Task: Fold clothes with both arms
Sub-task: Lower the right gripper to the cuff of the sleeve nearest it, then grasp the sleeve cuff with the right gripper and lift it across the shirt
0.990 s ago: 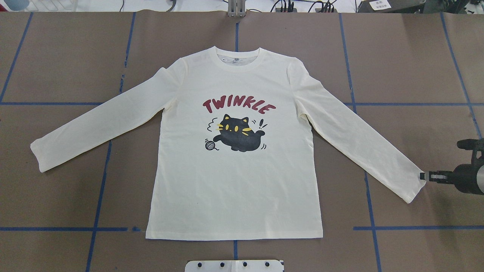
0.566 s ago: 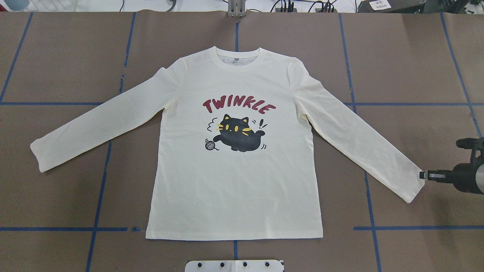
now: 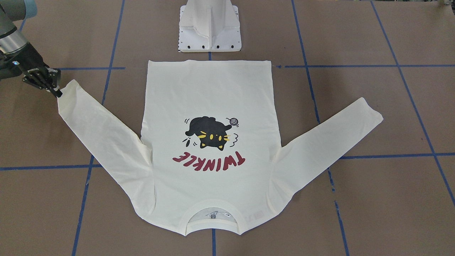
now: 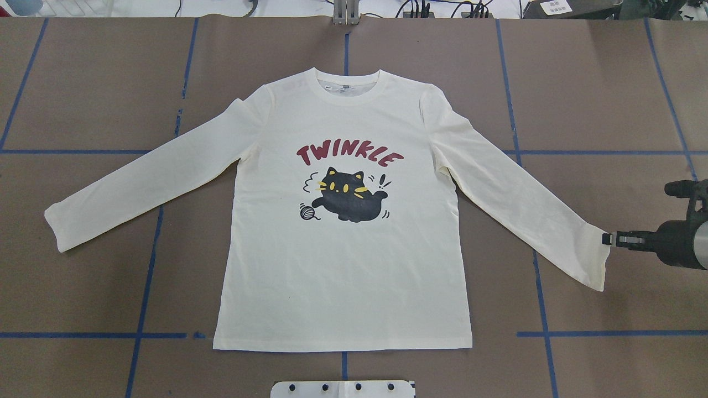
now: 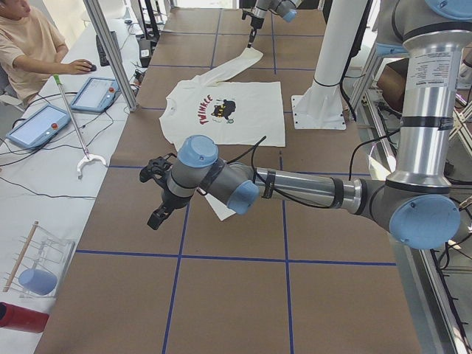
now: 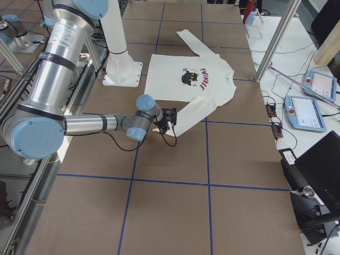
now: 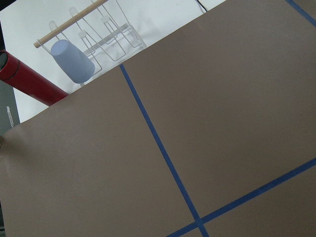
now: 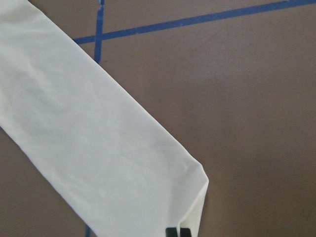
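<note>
The cream long-sleeved T-shirt lies flat on the brown table, its cat print and "TWINKLE" lettering facing up and both sleeves spread out. My right gripper is shut on the cuff corner of the sleeve at the overhead view's right. The same gripper shows at the front view's left. In the right wrist view, the cuff is folded up into the black fingertips. My left gripper hangs over bare table beyond the other cuff. It shows only in the exterior left view, so I cannot tell its state.
The white pedestal base stands just behind the shirt's hem. Blue tape lines cross the table. A wire rack with a blue cup and a red cylinder sit off the table's left end. A seated person is at a side desk.
My right gripper has moved toward the far side and slightly inward. It drags the cuff corner along, so the cuff end now stands more upright.
</note>
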